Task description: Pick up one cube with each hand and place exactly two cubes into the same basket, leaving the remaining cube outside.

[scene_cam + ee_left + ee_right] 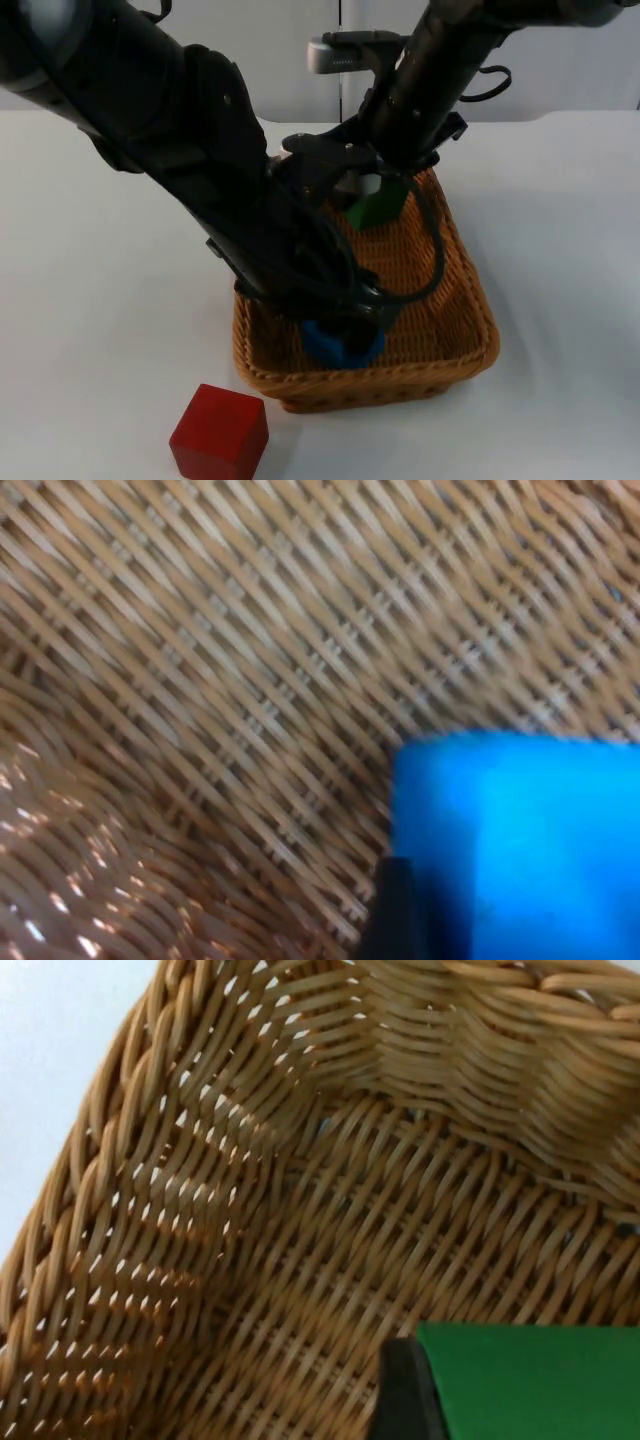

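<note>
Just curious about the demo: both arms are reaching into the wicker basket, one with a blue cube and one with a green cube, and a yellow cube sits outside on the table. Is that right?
Nearly. The cube outside the wicker basket is red, not yellow: the top view shows the red cube on the table in front of it. The left gripper is letting go of the blue cube and the right gripper holds the green cube.

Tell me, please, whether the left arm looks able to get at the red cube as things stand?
Probably not yet: the left claw is releasing the blue cube inside the basket. The red cube sits unobstructed outside.
</note>
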Robot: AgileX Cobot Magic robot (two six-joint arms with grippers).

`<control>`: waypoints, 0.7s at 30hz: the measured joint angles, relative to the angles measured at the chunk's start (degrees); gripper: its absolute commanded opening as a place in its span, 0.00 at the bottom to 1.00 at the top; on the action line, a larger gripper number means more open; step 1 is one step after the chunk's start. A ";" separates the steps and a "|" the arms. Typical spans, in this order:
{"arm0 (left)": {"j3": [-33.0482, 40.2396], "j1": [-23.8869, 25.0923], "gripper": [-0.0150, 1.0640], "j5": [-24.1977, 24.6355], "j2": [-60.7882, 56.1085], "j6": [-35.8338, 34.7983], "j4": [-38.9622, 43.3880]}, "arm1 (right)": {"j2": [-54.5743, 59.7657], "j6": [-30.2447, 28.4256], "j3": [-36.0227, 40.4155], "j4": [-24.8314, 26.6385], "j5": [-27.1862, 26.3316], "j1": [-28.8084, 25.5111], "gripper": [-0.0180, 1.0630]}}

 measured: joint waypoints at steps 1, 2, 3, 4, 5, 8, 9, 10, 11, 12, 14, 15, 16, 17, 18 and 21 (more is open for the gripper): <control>0.00 0.00 0.65 0.00 0.00 0.00 0.00 | 0.00 0.00 0.00 0.00 0.00 0.00 0.21; 0.00 0.00 0.65 0.00 0.00 0.00 0.00 | 0.00 0.00 0.00 0.00 0.00 0.00 0.21; 0.00 0.00 0.66 0.00 0.00 0.00 0.00 | 0.00 0.00 0.00 0.00 0.00 0.00 0.28; 0.00 0.00 0.66 0.00 0.00 0.00 0.00 | 0.00 0.00 0.00 0.00 0.00 0.00 0.34; 0.00 0.00 0.66 -0.12 0.00 0.00 0.00 | 0.00 0.00 0.00 0.00 0.00 0.00 0.40; 0.00 0.00 0.66 -0.22 0.00 0.00 0.00 | 0.00 0.00 0.00 0.09 0.00 0.00 0.49; 0.00 0.00 0.66 -0.22 0.00 0.00 0.00 | 0.00 0.00 0.00 0.09 0.00 0.00 0.52; 0.00 0.00 0.66 -0.22 0.00 0.00 -0.04 | 0.00 0.00 0.00 0.09 0.00 0.00 0.56; 0.00 0.00 0.66 -0.22 0.00 0.00 -0.14 | 0.00 0.00 0.00 0.09 0.00 0.00 0.61; 0.00 0.00 0.66 -0.22 0.00 0.00 -0.14 | 0.00 0.00 0.00 0.09 0.00 0.00 0.64; 0.00 0.00 0.66 -0.22 0.00 0.00 -0.14 | 0.00 0.00 0.00 0.09 0.00 0.00 0.66; 0.00 0.00 0.66 -0.22 0.00 0.00 -0.14 | 0.00 0.00 0.00 0.09 0.00 0.00 0.67; 0.00 0.00 0.66 -0.22 0.00 0.00 -0.14 | 0.00 0.00 -0.10 0.09 0.00 0.00 0.67; 0.00 0.00 0.66 -0.22 0.00 0.00 -0.14 | 0.00 0.00 -0.10 0.09 0.00 0.00 0.67; 0.00 0.00 0.66 -0.22 0.00 0.00 -0.14 | 0.00 0.00 -0.10 0.09 0.00 0.00 0.67; 0.00 0.00 0.66 -0.22 0.00 0.00 -0.14 | 0.00 0.00 -0.10 0.21 -0.13 0.00 0.67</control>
